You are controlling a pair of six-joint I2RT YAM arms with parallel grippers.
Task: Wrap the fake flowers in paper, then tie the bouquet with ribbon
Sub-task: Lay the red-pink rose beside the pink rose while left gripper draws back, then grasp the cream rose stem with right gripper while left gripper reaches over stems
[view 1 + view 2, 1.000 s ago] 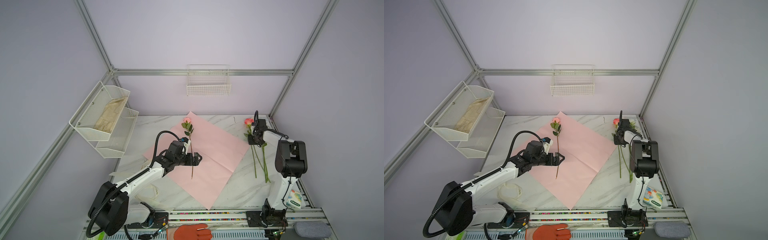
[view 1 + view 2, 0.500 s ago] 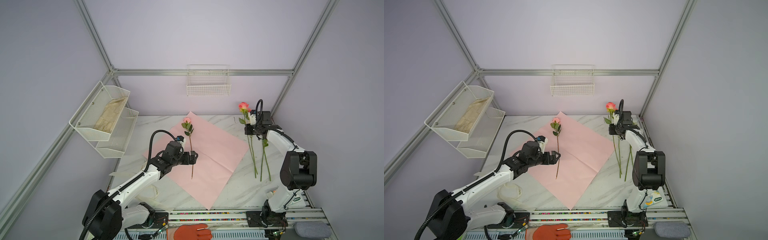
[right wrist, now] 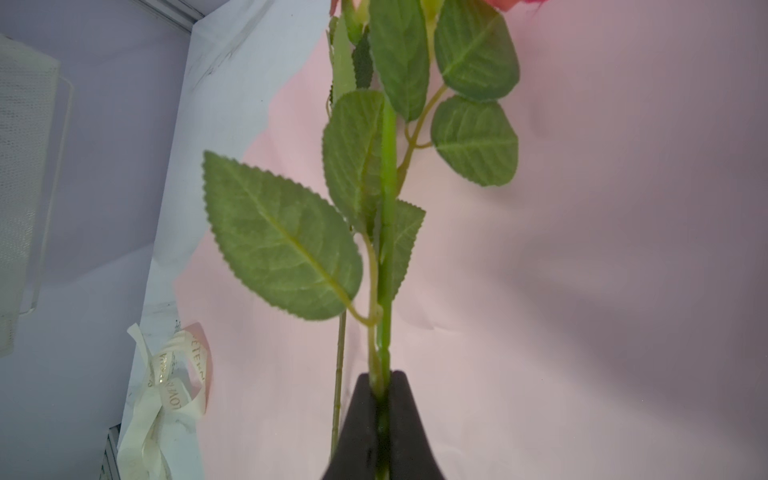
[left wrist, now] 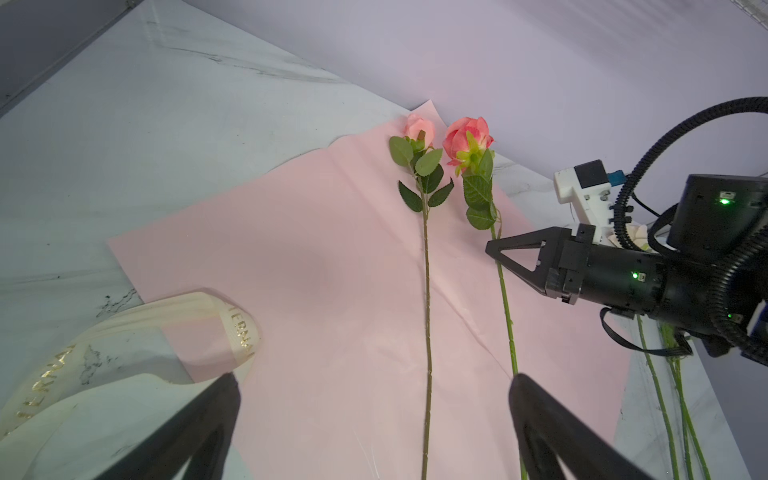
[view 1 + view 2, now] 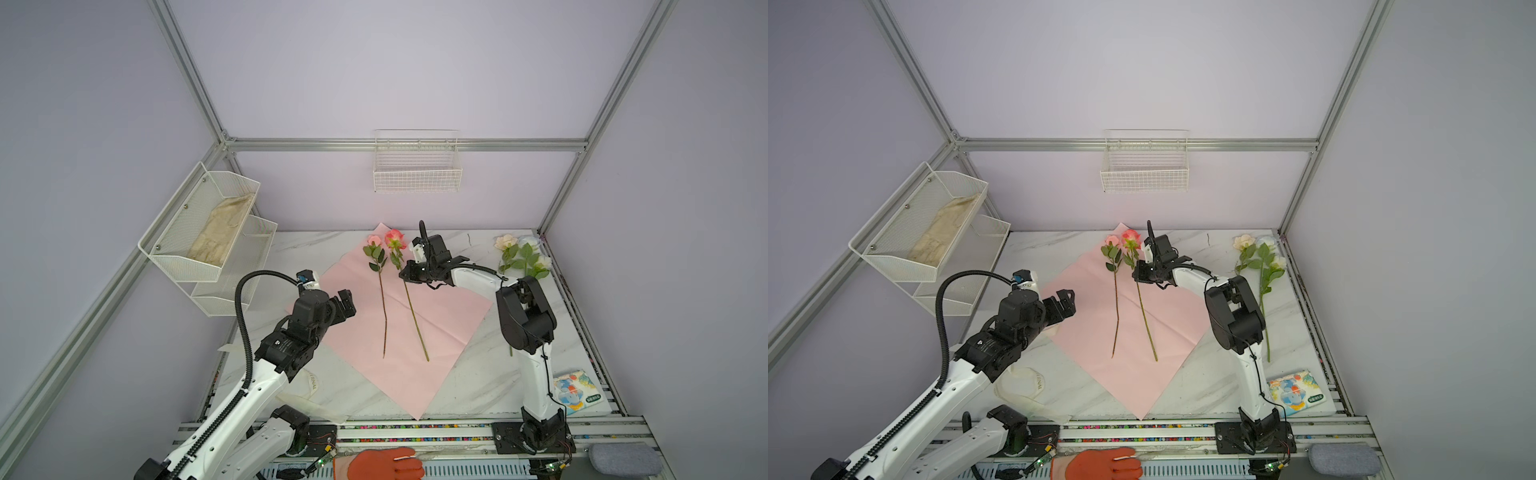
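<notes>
Black right tool [image 3: 383,377] pinches the coral rose stem [image 3: 387,249]; left tool [image 4: 372,379] spread wide, empty.

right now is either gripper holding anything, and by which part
The right gripper is shut on the coral rose, pinching its stem just under the leaves. The left gripper is open and holds nothing.

Likely a robot lab cell, aluminium frame [image 5: 403,144], lilac walls [image 5: 374,62], marble-look tabletop [image 5: 478,382], wall-hung wire basket [image 5: 417,183]
</notes>
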